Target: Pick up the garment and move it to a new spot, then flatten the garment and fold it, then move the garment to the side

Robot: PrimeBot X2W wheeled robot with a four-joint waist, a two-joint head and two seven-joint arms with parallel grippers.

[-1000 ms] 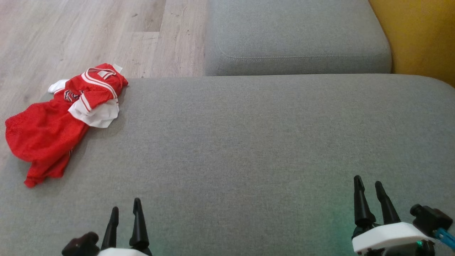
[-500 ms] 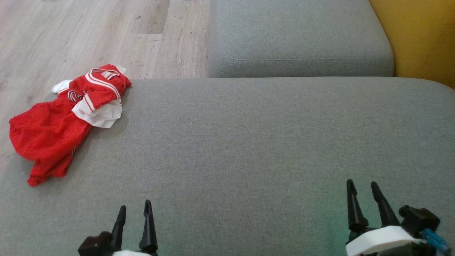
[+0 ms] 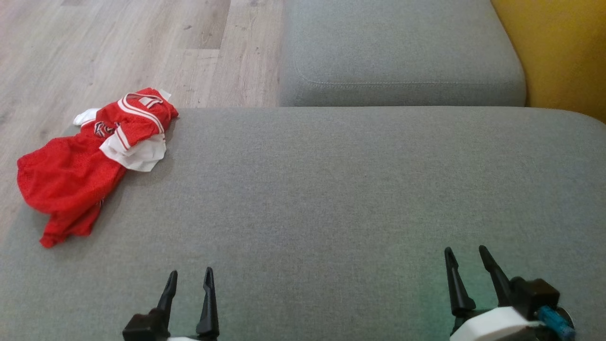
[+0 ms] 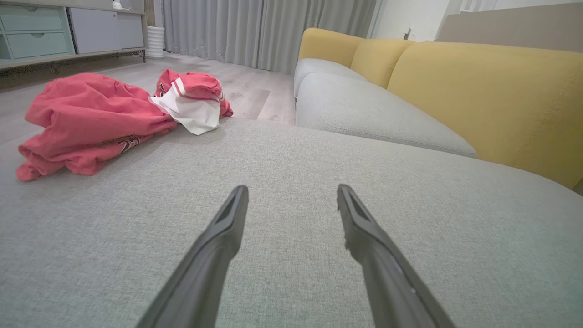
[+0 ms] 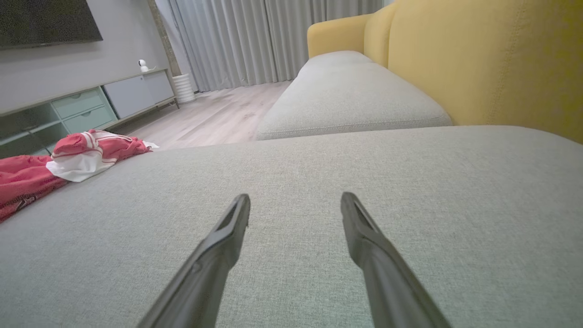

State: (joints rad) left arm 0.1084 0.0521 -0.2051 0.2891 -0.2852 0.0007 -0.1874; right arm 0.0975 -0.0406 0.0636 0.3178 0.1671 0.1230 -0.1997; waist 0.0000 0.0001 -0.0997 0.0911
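Note:
A crumpled red garment (image 3: 75,170) with white trim lies at the far left corner of the grey sofa seat (image 3: 331,189), partly hanging over its left edge. The same garment (image 4: 95,116) sits ahead and to the left in the left wrist view, and the garment (image 5: 68,159) lies at the far left of the right wrist view. My left gripper (image 3: 189,275) hovers open low over the near part of the seat, well short of the garment. My right gripper (image 3: 465,253) stands open at the lower right, nothing between its fingers.
A second grey seat cushion (image 3: 402,52) lies beyond the one in front of me. A yellow backrest (image 3: 563,47) runs along the right. Pale wood floor (image 3: 118,47) lies past the left and far edges. A low cabinet (image 5: 91,105) and curtains (image 5: 255,41) stand across the room.
The camera has turned, so the whole picture shifts right and down. The right gripper sits lower in view; the left one is further right, the right one further left. The garment lies still.

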